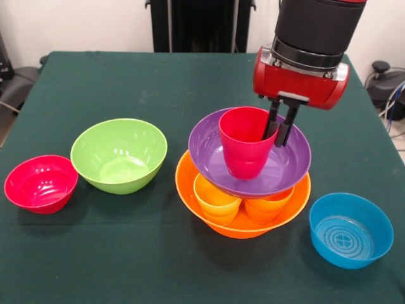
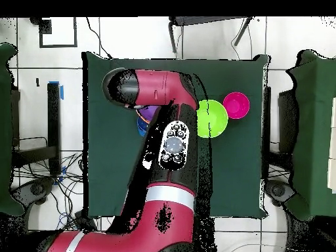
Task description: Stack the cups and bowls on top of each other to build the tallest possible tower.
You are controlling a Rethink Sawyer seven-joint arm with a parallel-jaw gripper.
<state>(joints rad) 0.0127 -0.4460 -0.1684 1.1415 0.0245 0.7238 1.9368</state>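
The tower stands right of centre in the front view. Its base is the big orange bowl (image 1: 243,223), which holds a yellow cup (image 1: 215,199) and an orange cup (image 1: 267,206). The purple bowl (image 1: 288,161) rests on those cups. A red cup (image 1: 240,142) is held just above the bottom of the purple bowl. My gripper (image 1: 280,126) comes down from above, its two fingers close together astride the red cup's right rim. In the overhead view my arm hides the tower except for a purple sliver (image 2: 148,112). The light green cup and the dark blue bowl are not visible.
On the green cloth the lime green bowl (image 1: 119,155) (image 2: 212,118) sits left of the tower, with the small red bowl (image 1: 41,183) (image 2: 236,105) beyond it. The light blue bowl (image 1: 351,230) with the ringed base sits at the front right.
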